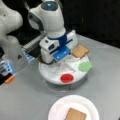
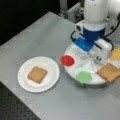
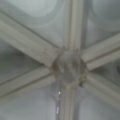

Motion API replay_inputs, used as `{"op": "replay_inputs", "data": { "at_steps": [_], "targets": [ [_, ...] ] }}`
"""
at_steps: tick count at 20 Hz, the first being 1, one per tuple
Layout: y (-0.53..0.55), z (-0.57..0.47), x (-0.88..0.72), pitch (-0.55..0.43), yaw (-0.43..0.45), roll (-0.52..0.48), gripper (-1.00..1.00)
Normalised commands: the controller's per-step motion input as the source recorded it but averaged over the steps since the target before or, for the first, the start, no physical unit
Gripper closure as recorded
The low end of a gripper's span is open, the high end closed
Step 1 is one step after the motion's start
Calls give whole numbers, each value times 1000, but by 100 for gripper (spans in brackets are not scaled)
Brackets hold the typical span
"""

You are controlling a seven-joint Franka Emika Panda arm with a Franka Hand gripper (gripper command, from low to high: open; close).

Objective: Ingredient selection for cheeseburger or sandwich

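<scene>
Over the hub of the divided white tray, my gripper hangs low, jaw state I cannot tell; one bread slice lies on the paper plate

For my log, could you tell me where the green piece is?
In both front views the green piece lies on the round divided tray, between the red piece and a bread slice.

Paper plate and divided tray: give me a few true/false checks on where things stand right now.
1. One bread slice lies on the paper plate. True.
2. A patty sits on that slice. False; the slice is bare.
3. The gripper hangs over the divided tray. True.
4. The red round piece is on the plate. False; it is on the tray's rim.
5. A second bread slice is on the tray. True.
</scene>
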Motion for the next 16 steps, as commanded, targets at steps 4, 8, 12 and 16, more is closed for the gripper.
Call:
{"op": "replay_inputs", "data": {
  "at_steps": [4, 8, 12, 16],
  "targets": [
    [60, 29, 176, 115, -210, 64, -100],
    [111, -22, 173, 107, -166, 41, -100],
    [104, -29, 169, 64, -117, 34, -100],
    [88, -16, 139, 45, -99, 29, -100]
  ]
}}
